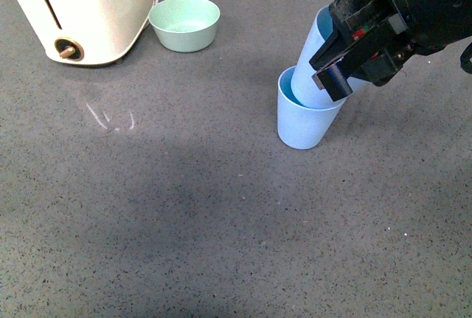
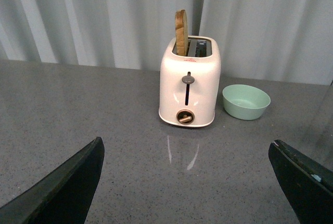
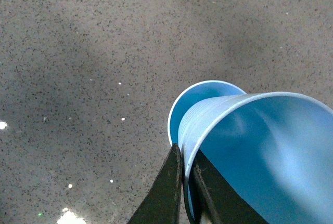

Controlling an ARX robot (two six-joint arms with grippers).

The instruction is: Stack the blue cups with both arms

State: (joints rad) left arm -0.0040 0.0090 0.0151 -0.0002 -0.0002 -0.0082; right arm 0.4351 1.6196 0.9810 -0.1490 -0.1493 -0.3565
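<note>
Right tool [image 1: 333, 58] clamped on upper cup [image 1: 317, 56] wall | tilted, base inside lower cup [image 1: 302, 122], centre-right | left tool [image 2: 182, 182] spread wide, empty, away

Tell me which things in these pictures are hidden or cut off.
- Upper cup: in the front view its rim is covered by the right tool.
- Lower cup: its inside is mostly blocked by the tilted upper cup.
- Toaster: top cut off by the front view's edge.
- Left tool: absent from the front view.
</note>
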